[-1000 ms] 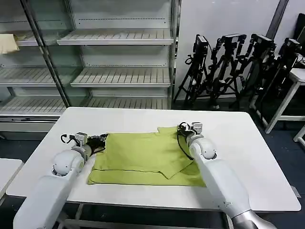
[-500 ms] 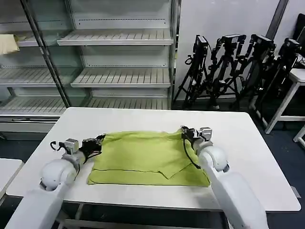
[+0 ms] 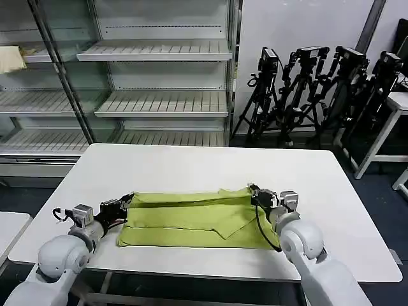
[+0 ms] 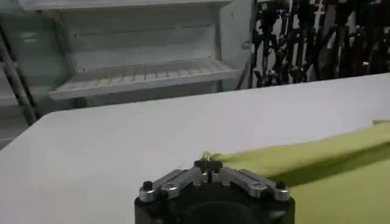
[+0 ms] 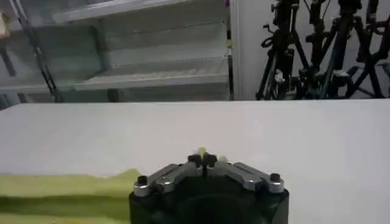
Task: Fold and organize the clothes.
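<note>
The clothes, one lime yellow-green T-shirt point(image 3: 191, 220), lie partly folded along the front of the white table point(image 3: 191, 162). Its far edge is doubled over toward me as a long flat band. My left gripper point(image 3: 125, 203) is shut on the shirt's left far corner, low over the table. My right gripper point(image 3: 255, 193) is shut on the right far corner. In the left wrist view the gripper point(image 4: 208, 164) pinches a bit of green cloth point(image 4: 317, 158). In the right wrist view the gripper point(image 5: 202, 160) holds a sliver of cloth, with the shirt point(image 5: 61, 189) stretching away beside it.
White metal shelving point(image 3: 159, 102) stands behind the table, with a pale cream cloth point(image 3: 9, 57) on a left shelf. Black tripods point(image 3: 319, 89) cluster at the back right. A second white table point(image 3: 395, 108) shows at the right edge. The table's far half is bare.
Both grippers have pulled the shirt's far edge toward me, folding it over the near part. The arms have drawn back and apart, and the shirt now lies as a flatter, narrower band.
</note>
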You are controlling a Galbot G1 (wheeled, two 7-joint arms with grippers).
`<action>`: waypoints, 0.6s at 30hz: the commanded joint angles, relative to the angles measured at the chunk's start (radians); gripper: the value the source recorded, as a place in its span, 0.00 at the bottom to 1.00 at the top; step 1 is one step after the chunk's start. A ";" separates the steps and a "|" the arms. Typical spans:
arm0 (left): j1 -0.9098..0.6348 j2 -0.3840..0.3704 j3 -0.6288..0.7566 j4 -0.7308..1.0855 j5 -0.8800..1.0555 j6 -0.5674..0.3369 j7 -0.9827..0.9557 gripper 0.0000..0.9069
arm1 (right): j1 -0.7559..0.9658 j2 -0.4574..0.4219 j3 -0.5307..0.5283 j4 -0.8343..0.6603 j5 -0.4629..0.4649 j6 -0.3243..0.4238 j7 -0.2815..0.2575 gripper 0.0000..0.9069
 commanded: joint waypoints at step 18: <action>0.122 0.000 -0.031 -0.077 0.024 -0.010 0.004 0.01 | -0.195 -0.013 0.064 0.154 -0.036 -0.003 -0.002 0.00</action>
